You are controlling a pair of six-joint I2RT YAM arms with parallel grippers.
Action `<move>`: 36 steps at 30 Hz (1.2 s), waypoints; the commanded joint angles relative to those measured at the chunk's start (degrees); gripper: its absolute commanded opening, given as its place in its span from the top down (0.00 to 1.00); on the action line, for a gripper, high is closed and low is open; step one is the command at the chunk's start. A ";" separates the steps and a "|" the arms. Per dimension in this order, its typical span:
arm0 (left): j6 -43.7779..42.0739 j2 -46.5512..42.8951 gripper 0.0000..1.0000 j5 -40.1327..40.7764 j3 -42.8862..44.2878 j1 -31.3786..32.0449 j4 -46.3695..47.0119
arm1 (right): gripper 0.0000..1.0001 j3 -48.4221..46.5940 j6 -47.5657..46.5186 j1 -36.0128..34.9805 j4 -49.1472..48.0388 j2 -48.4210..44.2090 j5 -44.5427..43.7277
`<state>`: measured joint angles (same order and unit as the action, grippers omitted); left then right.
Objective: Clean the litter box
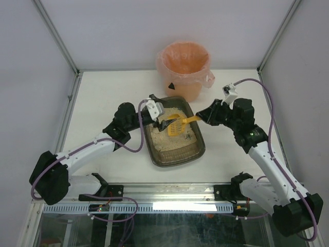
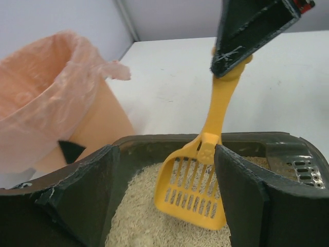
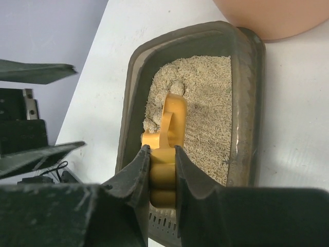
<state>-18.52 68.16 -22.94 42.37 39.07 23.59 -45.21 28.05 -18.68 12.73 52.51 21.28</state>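
The litter box [image 1: 177,162] is a dark translucent tray with beige litter in the middle of the table. A yellow slotted scoop [image 1: 174,126] has its blade in the air above the litter at the far half. My right gripper [image 1: 201,117] is shut on the scoop's handle, seen from the right wrist [image 3: 162,149] with the scoop [image 3: 172,116] edge-on over the box [image 3: 247,103]. Two litter clumps [image 3: 150,125] lie in the box. My left gripper [image 1: 156,117] is open at the box's far-left rim; its view [image 2: 164,149] shows the scoop [image 2: 193,190] between its fingers, touching neither.
A round bin with a pink liner [image 1: 184,67] stands just behind the box, and shows in the left wrist view [image 2: 46,103] and the right wrist view [image 3: 272,18]. White table surface [image 1: 103,98] lies around the box, with frame posts at the back corners.
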 commanded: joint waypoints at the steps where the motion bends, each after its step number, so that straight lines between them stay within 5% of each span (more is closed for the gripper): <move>1: -7.53 5.37 0.25 -6.28 5.58 4.17 6.28 | 1.00 -4.85 -4.02 -2.48 1.56 -0.30 -0.32; 10: -7.80 12.53 0.24 -4.91 8.58 8.36 6.10 | 1.00 -7.79 -3.71 -5.28 1.83 -0.22 -2.14; 16: -8.15 13.31 0.34 0.62 7.23 9.06 5.67 | 1.00 -9.67 -2.94 -5.63 2.03 -0.89 -1.36; 20: -7.96 13.32 0.46 2.32 6.51 9.14 5.97 | 1.00 -10.39 -2.48 -5.67 2.05 -0.68 -0.21; 25: -6.58 15.05 0.76 1.80 7.72 9.34 6.12 | 1.00 -9.79 -1.47 -5.83 0.42 -0.22 -0.08; 27: -6.12 15.05 0.87 1.32 8.18 9.47 6.11 | 0.94 -9.33 -1.11 -5.89 -0.70 -0.04 -0.78; 30: -5.47 14.66 1.00 1.10 8.41 9.70 6.13 | 0.71 -8.59 -0.39 -6.10 -2.44 0.37 -2.18; 33: -4.43 14.16 1.00 0.72 8.18 9.71 7.26 | 0.52 -6.91 1.50 -6.20 -5.39 0.65 -2.95; 36: -3.66 14.13 1.00 0.17 7.71 9.73 8.44 | 0.46 -5.20 3.52 -6.36 -7.99 1.20 -2.64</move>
<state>-23.62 83.00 -21.30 48.51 48.07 27.11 -51.88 28.40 -24.58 11.79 53.43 18.79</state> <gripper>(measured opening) 0.184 0.515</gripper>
